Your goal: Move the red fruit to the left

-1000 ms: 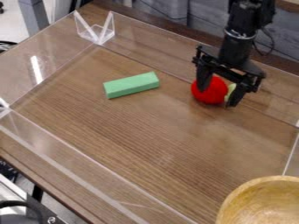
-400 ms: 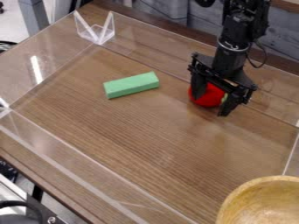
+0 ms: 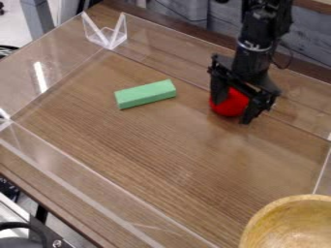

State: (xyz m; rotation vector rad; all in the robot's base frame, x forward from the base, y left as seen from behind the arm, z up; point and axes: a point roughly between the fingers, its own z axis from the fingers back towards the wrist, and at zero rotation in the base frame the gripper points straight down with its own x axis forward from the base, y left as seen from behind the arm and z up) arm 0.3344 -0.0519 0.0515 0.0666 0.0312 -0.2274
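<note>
green block (image 3: 145,94), wooden bowl (image 3: 292,225)

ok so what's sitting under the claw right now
The red fruit sits on the wooden table directly under the open claw, its fingers standing either side of it. The fruit's top and any leafy end are covered by the claw.

Wood-grain table (image 3: 168,165) inside clear acrylic walls (image 3: 52,68), dark clutter behind.

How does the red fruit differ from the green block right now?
The red fruit is round and bright red; the green block is flat, rectangular and green. The fruit sits between the open claw's fingers; the block lies apart to its left in the picture, untouched. Both rest on the wooden table.
</note>
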